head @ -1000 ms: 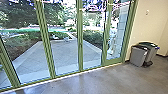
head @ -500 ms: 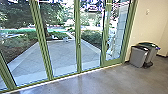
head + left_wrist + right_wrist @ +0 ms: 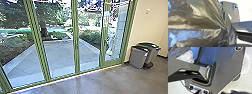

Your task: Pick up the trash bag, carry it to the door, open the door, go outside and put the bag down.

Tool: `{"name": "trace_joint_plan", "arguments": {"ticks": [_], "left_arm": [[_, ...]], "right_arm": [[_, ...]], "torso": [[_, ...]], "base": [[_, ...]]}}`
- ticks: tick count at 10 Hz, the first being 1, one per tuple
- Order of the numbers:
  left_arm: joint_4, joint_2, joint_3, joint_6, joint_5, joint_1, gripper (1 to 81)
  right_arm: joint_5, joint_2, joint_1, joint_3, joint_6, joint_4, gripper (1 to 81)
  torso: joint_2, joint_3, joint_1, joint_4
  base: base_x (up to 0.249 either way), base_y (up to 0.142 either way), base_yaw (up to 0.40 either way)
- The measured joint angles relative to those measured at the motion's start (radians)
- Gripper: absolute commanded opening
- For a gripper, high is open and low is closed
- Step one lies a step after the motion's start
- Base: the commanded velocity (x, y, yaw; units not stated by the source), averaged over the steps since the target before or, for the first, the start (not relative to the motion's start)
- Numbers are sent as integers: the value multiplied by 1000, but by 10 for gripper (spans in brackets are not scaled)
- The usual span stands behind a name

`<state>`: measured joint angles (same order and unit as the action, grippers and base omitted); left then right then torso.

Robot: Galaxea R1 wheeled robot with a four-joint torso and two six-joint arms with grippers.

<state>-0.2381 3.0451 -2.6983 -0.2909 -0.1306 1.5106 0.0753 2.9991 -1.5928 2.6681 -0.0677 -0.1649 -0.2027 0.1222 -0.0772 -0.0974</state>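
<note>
From 10 to 1 o'clock, the way out to the paving (image 3: 62,56) is barred by green-framed glass doors (image 3: 76,45). Room is left on the floor (image 3: 107,80) before them. At 2 o'clock, passage is blocked by bins (image 3: 138,57) near the wall (image 3: 146,27).

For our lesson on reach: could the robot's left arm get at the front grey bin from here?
Probably not: the bin stands across the floor, by the wall, and the trash bag crowds the left wrist view.
</note>
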Motion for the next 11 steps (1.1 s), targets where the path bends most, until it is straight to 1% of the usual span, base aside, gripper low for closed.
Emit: {"name": "trace_joint_plan", "arguments": {"ticks": [11], "left_arm": [[0,2,0,0,0,0,10]], "right_arm": [[0,0,0,4,0,0,811]], "torso": [[0,0,0,0]], "base": [[138,-100,0]]}}
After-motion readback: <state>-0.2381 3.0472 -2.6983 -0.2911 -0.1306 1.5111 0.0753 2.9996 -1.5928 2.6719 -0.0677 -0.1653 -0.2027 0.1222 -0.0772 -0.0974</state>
